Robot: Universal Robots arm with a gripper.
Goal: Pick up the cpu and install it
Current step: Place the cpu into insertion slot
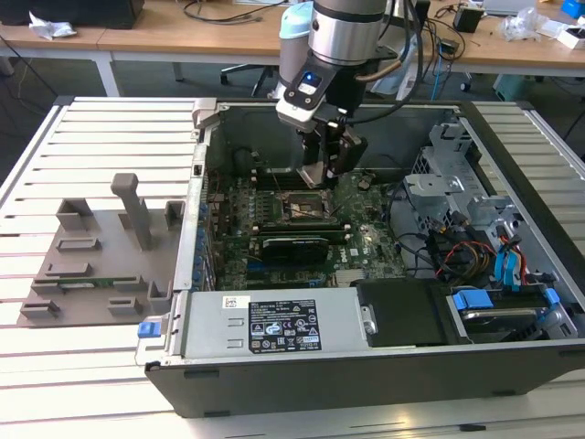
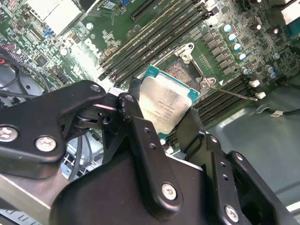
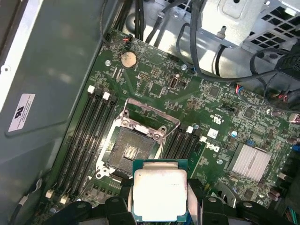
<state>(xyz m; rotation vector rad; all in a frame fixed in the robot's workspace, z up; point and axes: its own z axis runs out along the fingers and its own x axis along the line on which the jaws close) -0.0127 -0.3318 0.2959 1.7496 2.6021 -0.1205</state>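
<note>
Gripper: the black two-fingered gripper is hovering inside the open dark metal computer case, its jaws clamping the chip's opposite edges.
Cpu: the small flat square cpu with a pale silver metal top is hanging between the fingers, just beside the dark square socket with a metal frame.
Risk: the chip is sitting offset from the socket, so a misaligned or tilted descent is risking bent contacts.

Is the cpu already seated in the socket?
No: in the first wrist view the gripper holds the cpu, and the socket is empty.
</note>
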